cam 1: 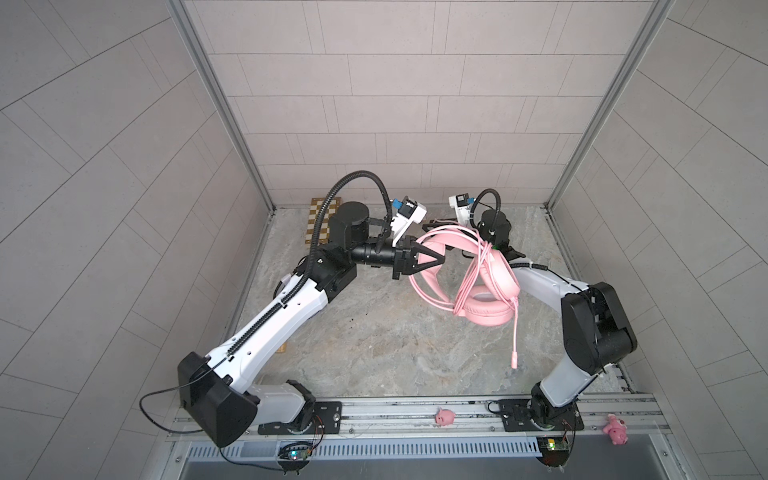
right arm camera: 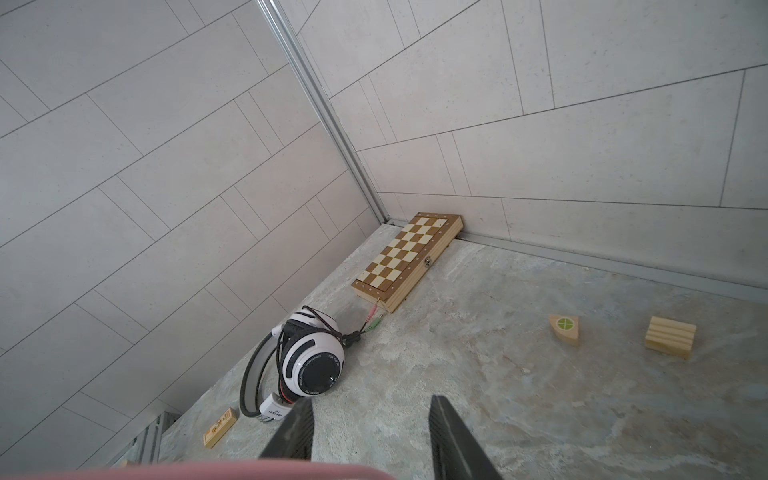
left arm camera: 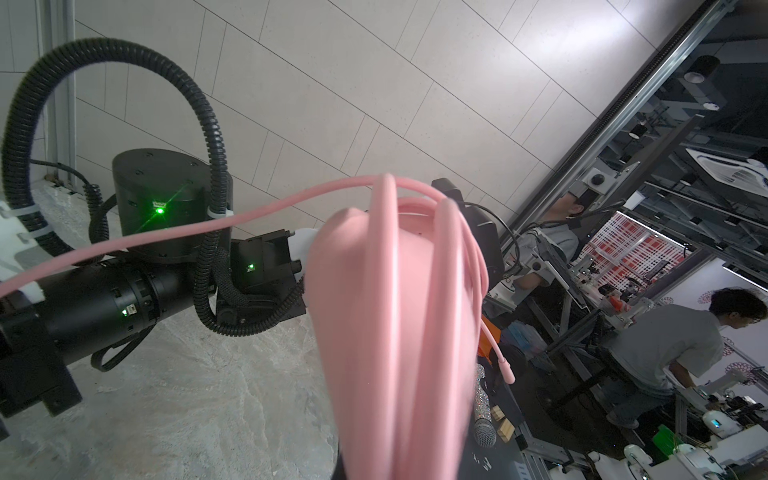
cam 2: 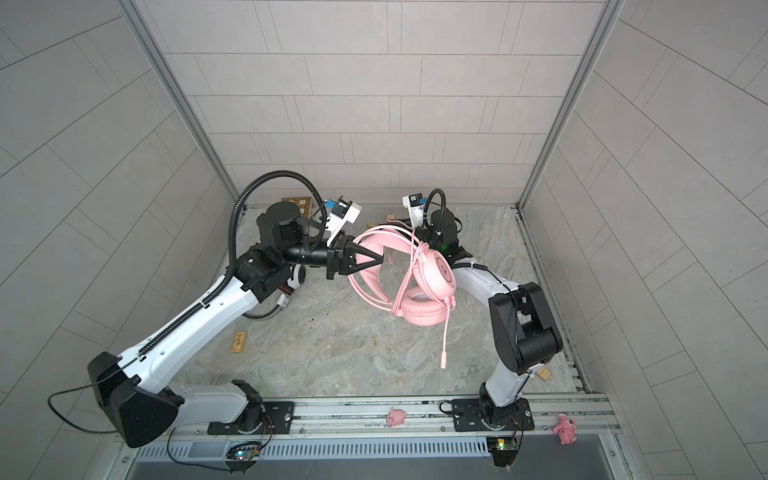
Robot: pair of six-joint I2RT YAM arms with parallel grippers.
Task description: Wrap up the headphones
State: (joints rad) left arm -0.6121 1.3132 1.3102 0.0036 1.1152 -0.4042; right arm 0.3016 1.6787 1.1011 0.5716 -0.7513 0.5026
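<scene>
**Wrapping nearly done: pink headset aloft, white headset bundled on the counter**

We show the pink headset (cam 1: 500,276) held clear of the counter (cam 1: 374,345), between the two arms, in both top views. The left arm (cam 1: 270,316) reaches in from the side. Its jaws are pressed together on the headband, pinching it. The pink cord (cam 1: 468,278) lies in several turns across the headband and over the upper ear cup. In the left wrist view these turns (left arm camera: 390,291) sit side by side on the pink shell. One strand leaves the bundle, passes in front of the right arm (left arm camera: 104,299) and runs out of view; we cannot trace where it ends. The microphone boom (cam 1: 515,332) hangs free below the lower ear cup.

In the right wrist view the right arm's jaws stand spread with nothing between them, and a blurred pink edge lies close by. The white headset (right arm camera: 311,357) lies on the counter near the side wall, close to the chessboard (right arm camera: 409,257). Its dark cord is wound about the ear cups and its plugs (right arm camera: 372,322) stick out.

We judge the white headset finished and the pink one mostly wound. What appears left is to lay in the last free strand and set the pink headset down.
</scene>
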